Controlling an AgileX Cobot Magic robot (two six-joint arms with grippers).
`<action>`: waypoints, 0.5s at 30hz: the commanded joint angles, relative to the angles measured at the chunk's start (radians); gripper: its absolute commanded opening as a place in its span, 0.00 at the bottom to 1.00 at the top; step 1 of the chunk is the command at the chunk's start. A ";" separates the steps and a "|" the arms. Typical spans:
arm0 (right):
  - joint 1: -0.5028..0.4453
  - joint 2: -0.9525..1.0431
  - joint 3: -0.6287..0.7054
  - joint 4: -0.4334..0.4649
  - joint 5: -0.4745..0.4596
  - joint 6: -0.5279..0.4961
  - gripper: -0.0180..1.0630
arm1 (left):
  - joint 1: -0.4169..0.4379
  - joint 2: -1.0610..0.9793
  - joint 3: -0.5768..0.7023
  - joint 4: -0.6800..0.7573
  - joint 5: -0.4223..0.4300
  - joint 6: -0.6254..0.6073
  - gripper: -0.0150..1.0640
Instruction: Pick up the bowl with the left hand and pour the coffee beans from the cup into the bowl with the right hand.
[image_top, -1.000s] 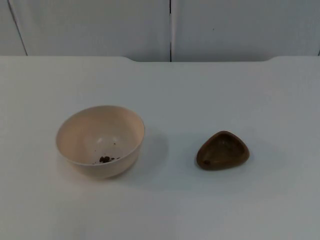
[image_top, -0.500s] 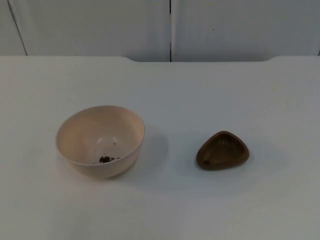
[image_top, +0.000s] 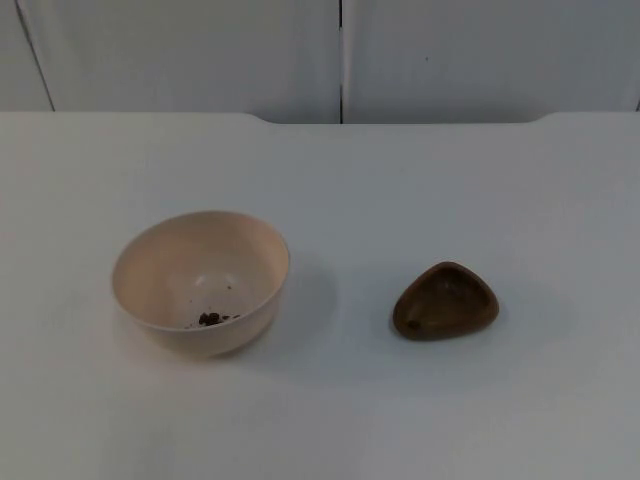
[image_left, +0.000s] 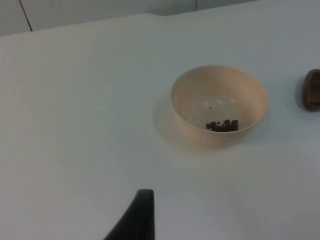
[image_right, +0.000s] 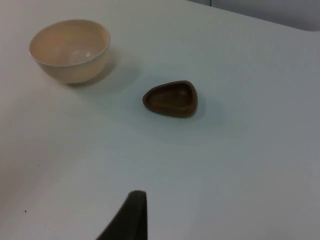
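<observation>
A cream bowl (image_top: 200, 280) stands upright on the white table, left of centre, with a small heap of dark coffee beans (image_top: 210, 319) at its bottom. The beans (image_left: 223, 125) show clearly inside the bowl (image_left: 219, 105) in the left wrist view. To its right lies a small brown, rounded-triangular wooden cup (image_top: 445, 300), whose hollow looks bare. My left gripper (image_left: 139, 217) hangs over the table well short of the bowl. My right gripper (image_right: 129, 215) is likewise high and far back from the cup (image_right: 170, 98) and the bowl (image_right: 70, 50). Neither gripper holds anything.
The grey partition wall (image_top: 340, 55) closes off the table's far edge. White table top (image_top: 400, 180) surrounds the bowl and the cup on every side, with a hand's width between the two.
</observation>
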 joint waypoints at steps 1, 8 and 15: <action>0.001 -0.004 0.000 -0.003 -0.014 -0.006 0.99 | 0.002 -0.005 0.004 0.006 0.004 0.000 0.99; 0.001 -0.004 0.000 -0.003 -0.014 -0.006 0.99 | 0.002 -0.005 0.004 0.006 0.004 0.000 0.99; -0.019 -0.004 0.000 -0.003 -0.014 -0.006 0.99 | 0.002 -0.005 0.004 0.006 0.004 0.000 0.99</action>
